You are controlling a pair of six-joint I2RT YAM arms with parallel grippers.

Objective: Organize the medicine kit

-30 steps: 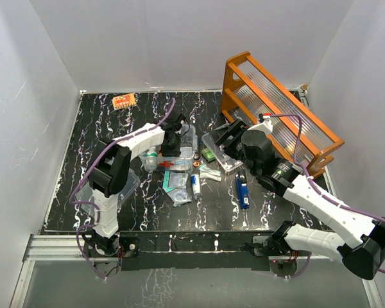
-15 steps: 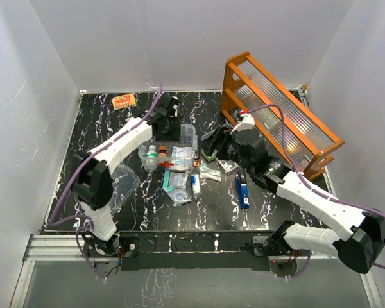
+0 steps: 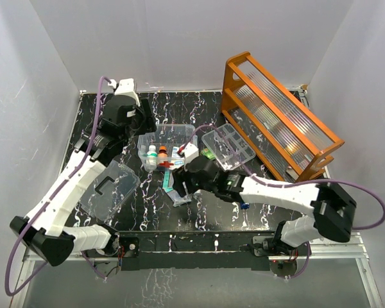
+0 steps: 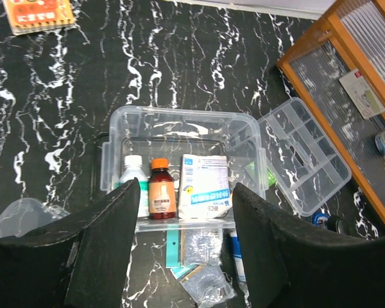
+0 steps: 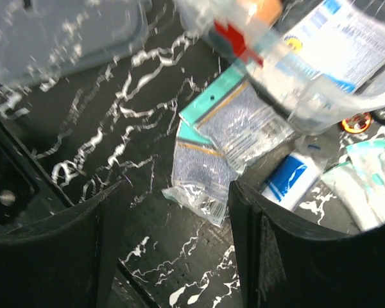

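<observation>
The medicine kit [image 3: 169, 133] is a clear box in mid-table, with its red cross [image 5: 228, 32] on the front wall. Inside stand a white bottle [image 4: 133, 173] and an orange-capped brown bottle [image 4: 162, 194], with a white packet [image 4: 205, 189] beside them. Its clear lid [image 3: 109, 186] with a dark handle lies front left. My left gripper [image 4: 189, 256] hangs open and empty high above the kit, back left of it in the top view [image 3: 140, 122]. My right gripper [image 5: 173, 256] is open well above the foil packets [image 5: 208, 170] in front of the kit.
A clear divided tray [image 3: 228, 146] lies right of the kit, before the orange rack [image 3: 276, 115]. A white-and-blue tube [image 5: 292, 176] and other small packets [image 5: 366, 183] lie by the foil packets. An orange spiral notepad [image 4: 38, 13] sits at the back left.
My left gripper rose out of the kit, drew back to the left rear and opened. My right arm swung left from the tray to well above the foil packets.
</observation>
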